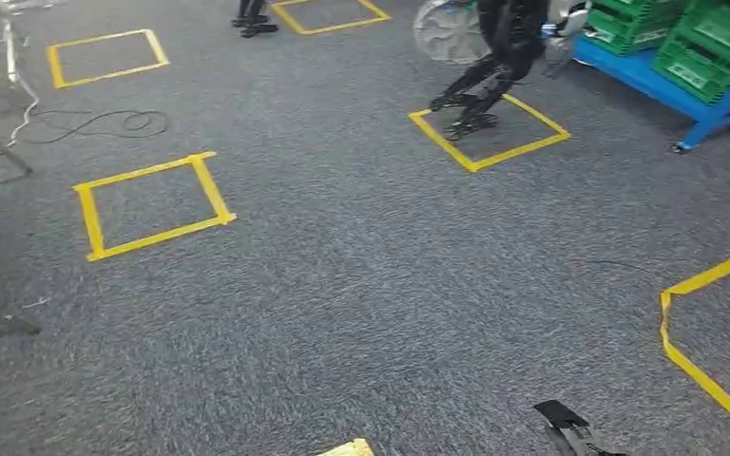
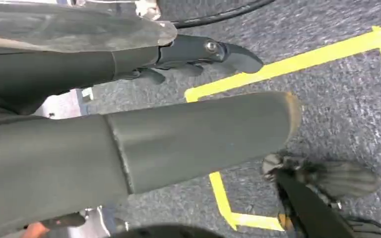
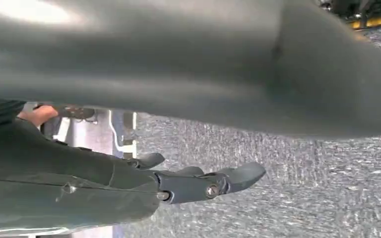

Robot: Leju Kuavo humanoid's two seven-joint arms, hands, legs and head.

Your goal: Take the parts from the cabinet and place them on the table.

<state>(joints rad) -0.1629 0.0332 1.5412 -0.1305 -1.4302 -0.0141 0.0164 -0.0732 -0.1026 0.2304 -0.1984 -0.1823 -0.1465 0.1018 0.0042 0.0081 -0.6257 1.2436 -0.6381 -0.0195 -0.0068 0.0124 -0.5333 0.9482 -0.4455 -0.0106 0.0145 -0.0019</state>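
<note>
Grey carpet (image 1: 361,285) marked with yellow tape squares (image 1: 152,204) spreads ahead. Left hand (image 2: 168,99) and right hand (image 3: 188,163) both hang empty, fingers apart. Neither parts nor cabinet can be seen, so their direction from either hand cannot be told.

Grey carpet (image 1: 361,285), yellow tape squares (image 1: 152,204)

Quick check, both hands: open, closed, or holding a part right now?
Left hand: open, fingers extended, holding nothing.
Right hand: open, fingers extended, holding nothing.
</note>
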